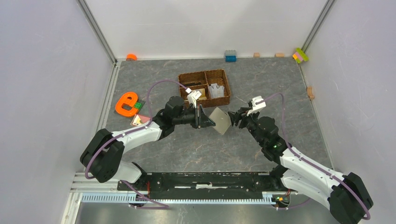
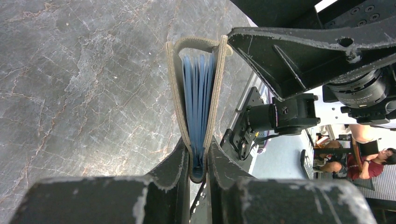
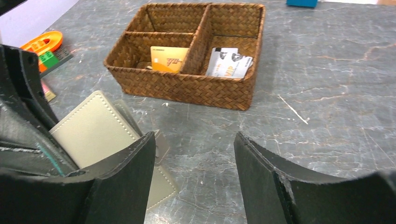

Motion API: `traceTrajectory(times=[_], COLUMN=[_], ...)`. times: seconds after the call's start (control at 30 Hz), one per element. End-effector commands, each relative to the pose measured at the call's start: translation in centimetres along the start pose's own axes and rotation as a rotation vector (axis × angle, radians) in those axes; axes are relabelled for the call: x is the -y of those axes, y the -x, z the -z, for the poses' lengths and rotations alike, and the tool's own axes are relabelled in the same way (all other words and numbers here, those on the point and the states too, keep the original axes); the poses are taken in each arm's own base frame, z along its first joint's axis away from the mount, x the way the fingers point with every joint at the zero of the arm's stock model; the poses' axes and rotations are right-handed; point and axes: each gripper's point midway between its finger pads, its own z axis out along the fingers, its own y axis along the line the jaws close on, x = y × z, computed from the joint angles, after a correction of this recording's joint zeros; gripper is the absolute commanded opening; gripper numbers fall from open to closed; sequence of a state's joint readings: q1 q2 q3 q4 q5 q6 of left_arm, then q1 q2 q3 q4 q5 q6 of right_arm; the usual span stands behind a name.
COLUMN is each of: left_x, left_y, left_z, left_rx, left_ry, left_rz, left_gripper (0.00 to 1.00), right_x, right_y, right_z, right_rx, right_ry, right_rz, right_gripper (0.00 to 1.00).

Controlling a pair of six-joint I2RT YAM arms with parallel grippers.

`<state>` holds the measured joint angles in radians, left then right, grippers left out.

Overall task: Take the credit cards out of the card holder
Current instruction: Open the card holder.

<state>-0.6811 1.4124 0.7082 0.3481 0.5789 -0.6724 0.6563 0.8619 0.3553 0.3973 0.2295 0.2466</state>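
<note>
Left hand (image 2: pixel 198 151) on card holder (image 2: pixel 198 88) edge

Grey card holder (image 1: pixel 220 120) aloft; credit cards (image 3: pixel 169 59) in bskt (image 3: pixel 187 88)

Matt leather-look, rough weave, glossy plastic, veined stone-look.
The card holder (image 3: pixel 95 128) looks like matt grey-beige leather-like material with stitched edges, and its inner pockets are smooth light blue. The credit cards (image 3: pixel 169 59) are glossy plastic. The basket (image 3: pixel 187 88) is rough brown weave. The desk (image 3: pixel 327 93) is veined grey and faintly shiny. The fingers (image 3: pixel 275 186) are scuffed matt black plastic.
</note>
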Motion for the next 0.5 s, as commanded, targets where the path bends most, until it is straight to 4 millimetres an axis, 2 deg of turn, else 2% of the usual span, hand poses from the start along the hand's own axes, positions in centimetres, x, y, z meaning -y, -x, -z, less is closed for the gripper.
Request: traceTrajectory(times=[0.0,0.17,0.37,0.47], left_x=[2.1,2.2,2.2,2.1], left_y=[2.3,2.3,2.3,2.3], left_z=[0.0,0.0,0.0,0.1], left_rx=[0.051,0.052,0.051,0.053], left_ry=[-0.060,-0.061,-0.061,-0.060], left_rz=[-0.091,-0.092,-0.093,-0.093], left_gripper=[0.06,0.06,0.06,0.06], right_x=[-1.7,-4.1,-4.2,-3.3], right_y=[1.6,1.8,0.6,-0.1], right_z=[-0.1,0.4,-0.7,-1.1], right_rx=[0.047,0.070,-0.021,-0.057], right_ry=[0.091,0.236,0.224,0.168], right_rz=[0.003,0.025,0.036,0.040], right_gripper=[0.67,0.66,0.59,0.48])
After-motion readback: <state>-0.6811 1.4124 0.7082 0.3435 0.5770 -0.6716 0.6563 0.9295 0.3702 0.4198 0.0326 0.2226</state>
